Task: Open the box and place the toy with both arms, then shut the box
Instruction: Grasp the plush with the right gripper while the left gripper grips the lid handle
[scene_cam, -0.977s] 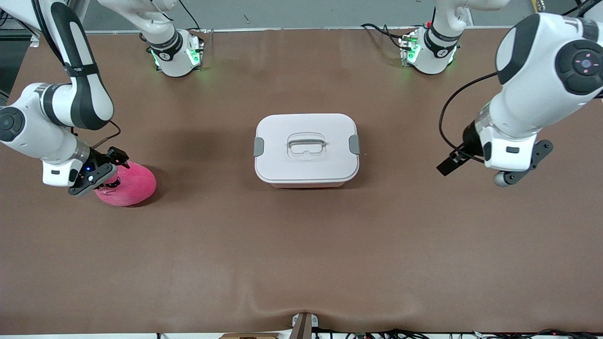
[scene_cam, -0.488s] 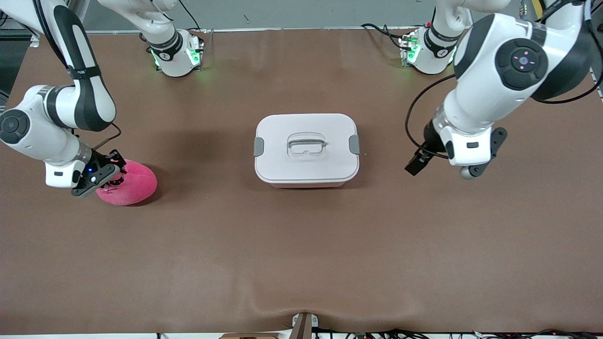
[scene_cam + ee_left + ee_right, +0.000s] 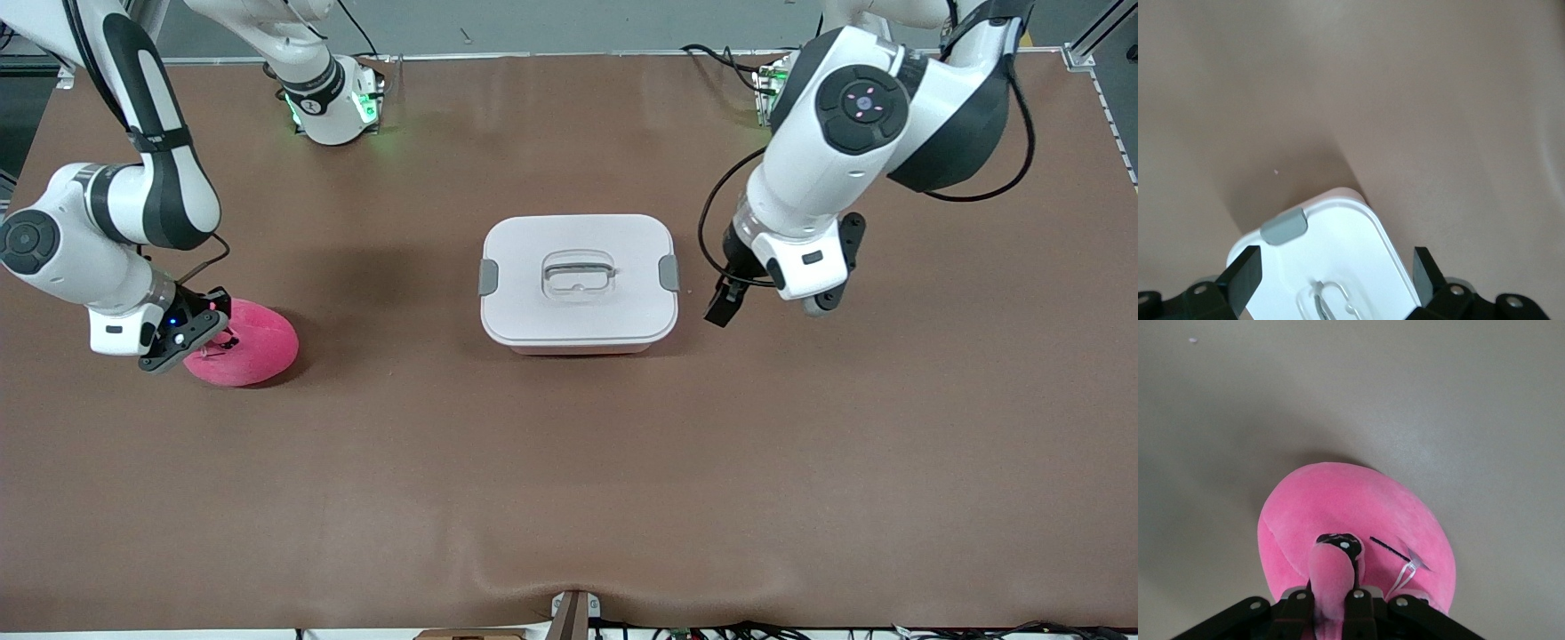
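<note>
Toy: bright pink plush blob, soft fuzzy surface, resting on brown worktop toward right arm's end, nearer front camera than box. Right tool clamped on protruding eye stalk of toy, fingers together.

Box: rounded-rectangular, smooth white lid, grey side clips, recessed centre handle, lid on, mid-worktop.

Left tool fingers wide apart, holding nothing, over worktop just beside box's clip end.

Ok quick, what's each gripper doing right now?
Left gripper: open, beside the box.
Right gripper: shut on the toy.
</note>
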Robot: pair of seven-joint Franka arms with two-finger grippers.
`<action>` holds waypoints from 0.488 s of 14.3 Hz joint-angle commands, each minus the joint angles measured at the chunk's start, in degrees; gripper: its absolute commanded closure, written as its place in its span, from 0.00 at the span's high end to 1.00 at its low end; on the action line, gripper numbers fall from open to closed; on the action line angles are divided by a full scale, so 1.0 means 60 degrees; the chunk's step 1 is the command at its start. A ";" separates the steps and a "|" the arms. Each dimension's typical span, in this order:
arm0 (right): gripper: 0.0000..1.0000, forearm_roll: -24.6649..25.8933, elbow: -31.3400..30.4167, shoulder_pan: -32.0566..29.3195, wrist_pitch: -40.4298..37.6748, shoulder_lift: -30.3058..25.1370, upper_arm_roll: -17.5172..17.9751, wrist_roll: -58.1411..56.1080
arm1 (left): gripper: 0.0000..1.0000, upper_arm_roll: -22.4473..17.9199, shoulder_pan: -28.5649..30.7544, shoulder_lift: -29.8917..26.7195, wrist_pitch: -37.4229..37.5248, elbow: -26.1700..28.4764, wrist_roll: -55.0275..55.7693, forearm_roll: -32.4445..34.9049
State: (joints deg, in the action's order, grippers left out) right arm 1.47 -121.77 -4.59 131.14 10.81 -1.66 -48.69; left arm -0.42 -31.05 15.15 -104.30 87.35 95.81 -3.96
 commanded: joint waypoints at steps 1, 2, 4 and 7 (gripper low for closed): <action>0.00 0.0180 0.0284 -0.0026 -0.0030 0.0058 0.0057 -0.0978 | 1.00 -0.0106 -0.0477 0.0301 -0.0267 -0.0189 0.1312 -0.0029; 0.00 0.0194 0.0445 -0.0026 -0.0044 0.0058 0.0057 -0.1475 | 1.00 -0.0106 -0.0595 0.0374 -0.0384 -0.0189 0.1737 0.0000; 0.00 0.0195 0.0753 -0.0011 -0.0088 0.0044 0.0057 -0.2326 | 1.00 -0.0106 -0.0873 0.0535 -0.0444 -0.0189 0.2456 0.0001; 0.00 0.0647 0.1192 0.0047 -0.0380 0.0015 0.0101 -0.2973 | 1.00 -0.0121 -0.1312 0.0828 -0.0648 -0.0203 0.3525 0.0030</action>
State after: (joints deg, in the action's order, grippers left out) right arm 2.89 -117.12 -4.49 130.76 10.82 -1.40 -64.33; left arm -0.45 -37.16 18.64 -107.11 87.35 113.32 -3.96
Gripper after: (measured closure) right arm 0.868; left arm 0.000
